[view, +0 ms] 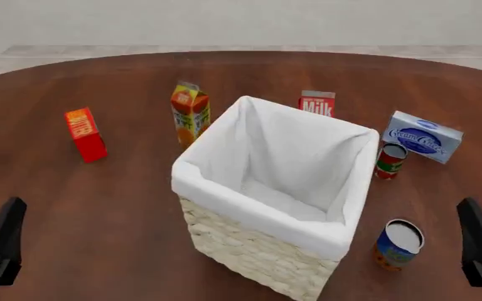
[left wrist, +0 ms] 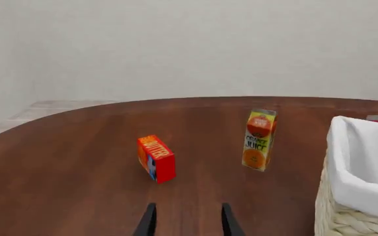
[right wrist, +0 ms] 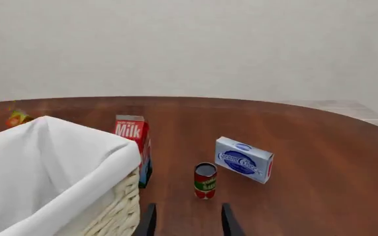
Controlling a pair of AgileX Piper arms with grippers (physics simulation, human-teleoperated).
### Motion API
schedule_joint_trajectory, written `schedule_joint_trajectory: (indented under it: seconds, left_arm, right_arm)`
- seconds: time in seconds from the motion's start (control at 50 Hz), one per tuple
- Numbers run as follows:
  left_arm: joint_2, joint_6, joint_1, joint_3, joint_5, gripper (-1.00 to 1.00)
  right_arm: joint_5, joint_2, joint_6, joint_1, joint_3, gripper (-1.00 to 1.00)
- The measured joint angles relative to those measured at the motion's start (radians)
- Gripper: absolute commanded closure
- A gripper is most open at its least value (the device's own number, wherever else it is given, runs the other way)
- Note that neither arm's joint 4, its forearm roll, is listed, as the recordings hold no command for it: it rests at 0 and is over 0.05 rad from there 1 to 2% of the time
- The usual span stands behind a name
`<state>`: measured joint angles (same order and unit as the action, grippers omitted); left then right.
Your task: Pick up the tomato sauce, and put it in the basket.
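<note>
At about three o'clock from the basket (view: 258, 251), on the right half of the table (view: 123, 213), the tomato sauce (view: 390, 161) stands upright, its long axis vertical and its grey top facing up. It sits apart from the basket's right wall, just in front of the cream cheese box (view: 423, 136), which lies at its one o'clock. The right wrist view shows the same can (right wrist: 205, 181) erect on the wood, the blue box (right wrist: 244, 159) beyond it and the milk carton (right wrist: 132, 142) standing against the basket's far corner.

A wider blue and yellow can (view: 398, 243) stands at roughly five o'clock from the basket, nearer the right arm.

Both arms rest low at the near edge, well apart from everything. The right gripper (right wrist: 187, 221) points toward the sauce can with its fingers parted and nothing between them. The left gripper (left wrist: 187, 221) is likewise spread and empty, aimed at the red butter box (left wrist: 156, 158) and the orange juice carton (left wrist: 259, 139), which stand at about ten and eleven o'clock from the basket.
</note>
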<state>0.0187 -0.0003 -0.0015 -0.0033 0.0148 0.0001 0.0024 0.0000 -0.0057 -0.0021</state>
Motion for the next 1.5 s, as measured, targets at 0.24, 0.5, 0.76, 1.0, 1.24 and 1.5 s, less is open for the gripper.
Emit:
schedule_joint_trajectory:
  seconds: [0.24,0.5,0.76,1.0,1.24,1.5]
  left_arm:
    - [-0.008,0.0,0.001,0.0,-0.008,-1.0]
    - [-0.009,0.0,0.002,-0.003,-0.012,-1.0]
    - [-0.009,0.0,0.006,-0.002,-0.014,-1.0]
    - [-0.013,0.004,0.008,0.0,-0.012,-1.0]
    - [-0.011,0.004,0.008,0.001,-0.01,-1.0]
    - [-0.011,0.004,0.008,0.0,-0.011,-1.0]
  right_arm:
    - [-0.001,0.004,0.0,0.004,-0.002,-1.0]
    - [-0.001,0.005,0.0,0.005,-0.003,-1.0]
    - [0.0,0.006,0.0,0.005,-0.004,-1.0]
    - [0.021,0.075,0.01,0.03,-0.078,-1.0]
    - [0.034,0.285,0.046,0.085,-0.217,-1.0]
    - [0.058,0.527,0.121,0.121,-0.366,-1.0]
